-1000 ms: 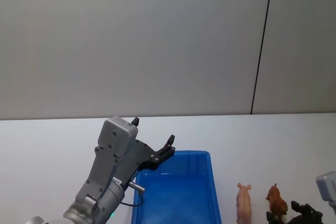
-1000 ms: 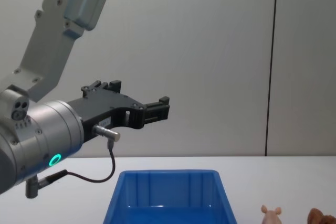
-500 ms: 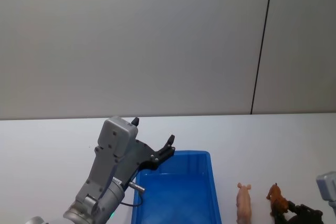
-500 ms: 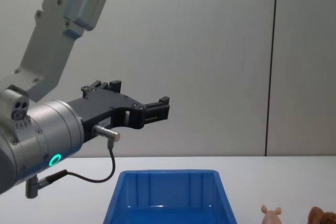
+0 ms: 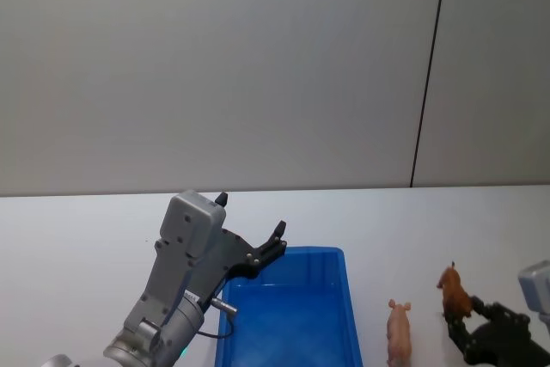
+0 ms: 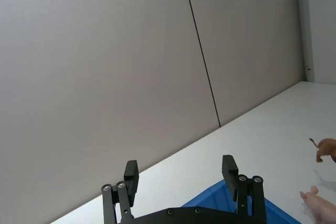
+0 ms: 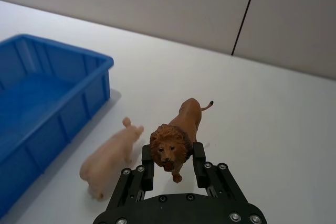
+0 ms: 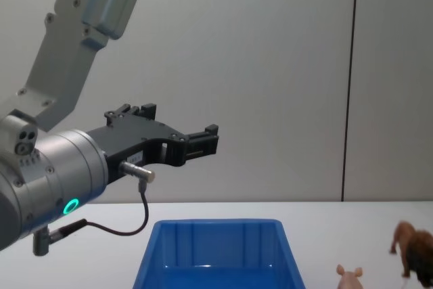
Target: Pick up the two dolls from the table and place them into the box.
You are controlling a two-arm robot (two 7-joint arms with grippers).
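Your right gripper (image 7: 173, 162) is clamped on the brown doll (image 7: 176, 129), a fuzzy-maned lion with a thin tufted tail, held above the table (image 5: 86, 238) at the head view's lower right. The pale pink pig doll (image 5: 398, 333) stands just beside the glossy blue box (image 5: 339, 255), lower centre. Your left gripper (image 6: 180, 167) hangs spread wide above the box's upper-left corner.
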